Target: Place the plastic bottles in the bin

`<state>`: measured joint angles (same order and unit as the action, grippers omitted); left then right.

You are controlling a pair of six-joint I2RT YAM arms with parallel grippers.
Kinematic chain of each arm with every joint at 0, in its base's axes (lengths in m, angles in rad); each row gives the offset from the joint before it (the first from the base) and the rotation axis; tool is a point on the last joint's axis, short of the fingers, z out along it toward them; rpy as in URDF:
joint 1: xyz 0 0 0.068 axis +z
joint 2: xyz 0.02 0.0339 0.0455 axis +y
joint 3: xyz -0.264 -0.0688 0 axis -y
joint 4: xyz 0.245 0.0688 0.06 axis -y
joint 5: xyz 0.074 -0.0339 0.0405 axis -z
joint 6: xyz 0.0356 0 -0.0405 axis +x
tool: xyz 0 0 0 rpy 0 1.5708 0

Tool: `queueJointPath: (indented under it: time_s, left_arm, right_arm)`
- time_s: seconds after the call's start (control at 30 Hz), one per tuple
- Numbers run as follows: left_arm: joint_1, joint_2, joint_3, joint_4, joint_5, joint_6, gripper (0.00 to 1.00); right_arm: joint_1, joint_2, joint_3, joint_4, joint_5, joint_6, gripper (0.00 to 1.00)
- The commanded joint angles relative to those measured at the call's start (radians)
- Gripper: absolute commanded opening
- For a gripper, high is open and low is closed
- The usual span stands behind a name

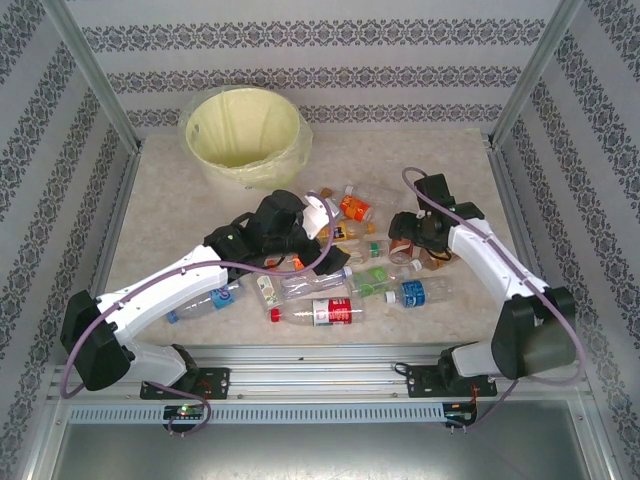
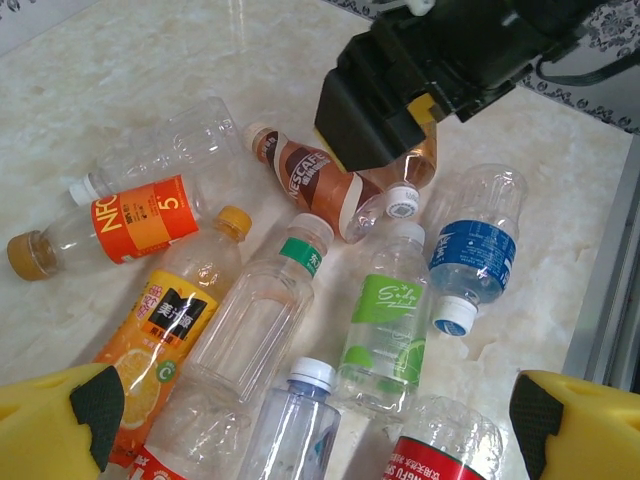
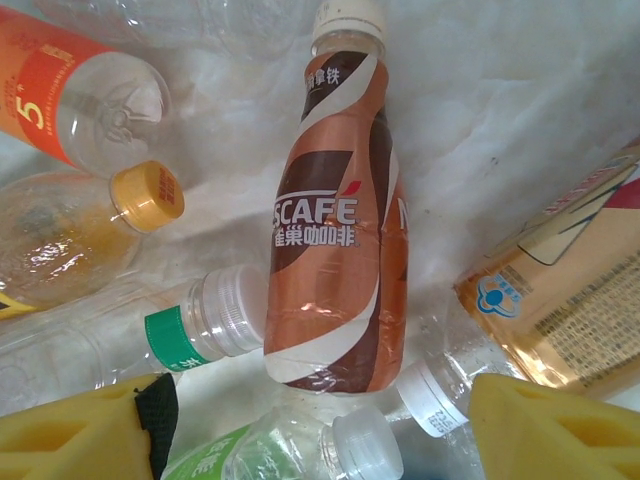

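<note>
Top view, bin: round cream-white bin lined with a pale yellow bag (image 1: 255, 172), well beyond the left pincer (image 1: 325, 235) and off to its far left; no bottle seen inside.
Top view, bottles: small clear plastic bottles (image 1: 335, 312) with coloured labels, lying flat on the pale marbled surface (image 1: 170, 210), heaped under and between both pincers.
Top view, right pincer (image 1: 405, 240): low over the right edge of the heap, well apart from the bin.
Left wrist view, left pincer: released, yellow fingers (image 2: 60, 420) spread wide, grasping nothing, hovering above the heap.
Left wrist view, below: white-capped clear bottle (image 2: 300, 420) between the fingers; green-labelled bottle (image 2: 385, 320) just right of it; orange juice bottle with a yellow cap (image 2: 160, 320) by the left finger.
Left wrist view, ahead: black body of the right pincer over a brown coffee bottle (image 2: 310, 175).
Right wrist view, right pincer: parted, yellow fingers (image 3: 80, 435) either side of the brown coffee bottle's base, a gap showing on each side, nothing gripped.
Right wrist view, neighbours: orange-capped bottle (image 3: 60, 235) to the left, green-banded clear bottle (image 3: 190, 335) touching the brown one.
Done: apparently nothing, judging by the bare bag.
Left: seemingly every bottle, starting probably with the brown one, then carrying across to the bin.
</note>
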<state>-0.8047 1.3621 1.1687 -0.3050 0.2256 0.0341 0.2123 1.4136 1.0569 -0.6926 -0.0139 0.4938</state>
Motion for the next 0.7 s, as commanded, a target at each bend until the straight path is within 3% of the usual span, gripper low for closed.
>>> queueJointPath:
  time_s: [0.0, 0.67]
  left_arm:
    - [-0.025, -0.021, -0.011, -0.014, -0.023, 0.039, 1.0]
    - [-0.028, -0.002, 0.014, -0.042, 0.023, 0.043, 1.0]
  right_arm:
    - [0.009, 0.046, 0.037, -0.03, -0.013, -0.01, 0.75]
    - [0.01, 0.289, 0.071, 0.07, 0.015, -0.002, 0.76]
